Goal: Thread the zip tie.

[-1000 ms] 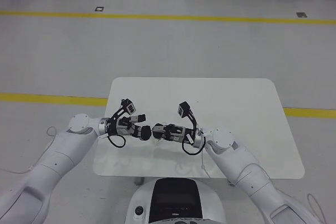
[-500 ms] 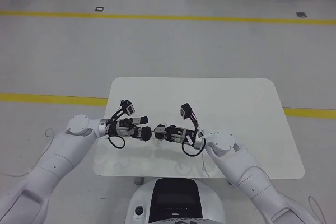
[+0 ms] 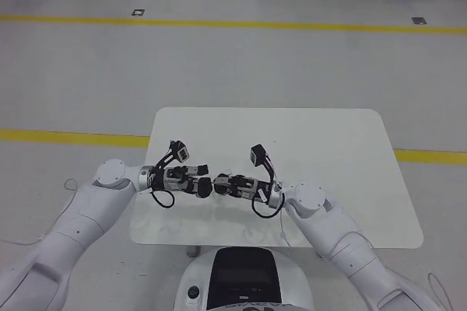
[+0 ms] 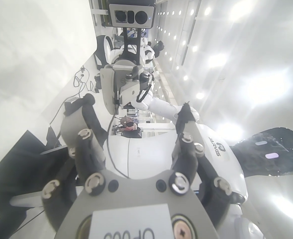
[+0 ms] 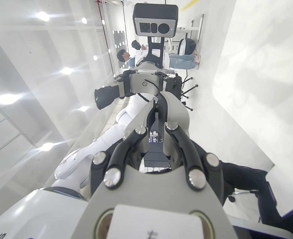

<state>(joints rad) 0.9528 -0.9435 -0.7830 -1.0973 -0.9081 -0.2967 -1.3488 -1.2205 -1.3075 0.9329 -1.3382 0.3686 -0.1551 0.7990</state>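
One: Two entries today. Handling first: what do you make of the zip tie [image 5: 161, 111]?

Two: Judging by looks, very light. No weight to fight. Thin plastic strap, bends easily along its length, springs back. One face probably smooth, the other ribbed, so I expect it to slide in a loose pinch. Not fragile. A long free end would likely wag.

One: Where to take hold?

Two: For the feeding end, close behind the tip, flat faces against the pads, so little whip is left. The other grasp belongs beside the head, slot left uncovered. Head and tip I cannot make out.

One: Where is it now?

Two: In the air above the tabletop [image 3: 335, 155], toward my side of it, where left arm [image 3: 86, 221] and right arm [image 3: 338, 229] meet nose to nose. It reads dark and ribbed, running between my right fingers [image 5: 177, 114]. Pad and strap are hard to tell apart there, so that is a judgement.

One: Jaws?

Two: Right jaws stand nearly together, clamped on the zip tie. Left jaws spread wide, fingers [image 4: 87, 115] well apart, holding nothing. Seen from the right wrist, the right tips point into the left jaws' gap; touching or not, I cannot tell.
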